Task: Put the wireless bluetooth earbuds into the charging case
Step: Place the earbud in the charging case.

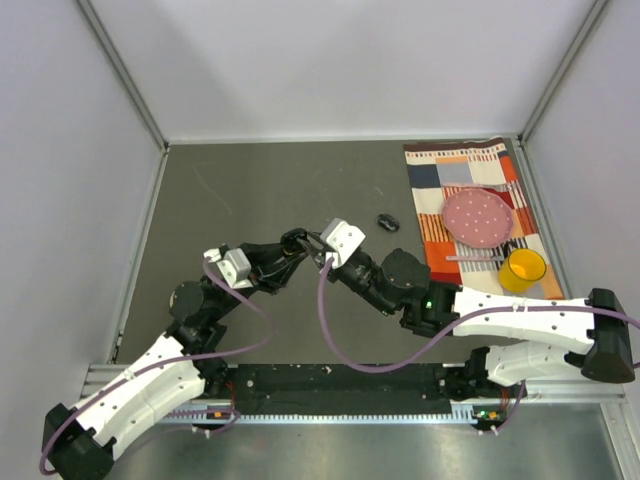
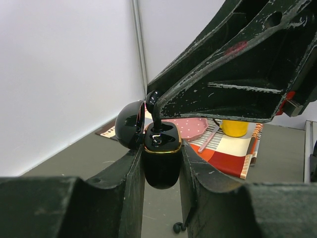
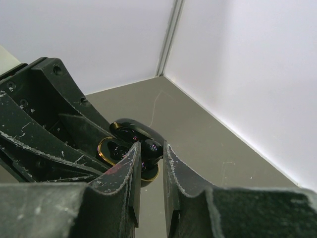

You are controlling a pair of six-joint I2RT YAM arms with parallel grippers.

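The black charging case [image 2: 161,166] with a gold rim hangs above the table, lid [image 2: 130,124] swung open to the left. My left gripper [image 1: 290,250] is shut on the case body, one finger on each side. From above, my right gripper [image 3: 151,148] is shut on one small glossy black earbud [image 2: 154,113], whose lower end sits in a socket of the case. In the right wrist view that earbud [image 3: 151,157] shows between the fingers, just over the gold rim [image 3: 105,148]. One more tiny black earbud lies on the table.
At the right, a striped cloth [image 1: 432,180] carries a pink dotted plate [image 1: 478,217], a yellow cup [image 1: 522,270] and a pink utensil [image 2: 210,139]. White walls close in the grey table on three sides. Both arms meet mid-table.
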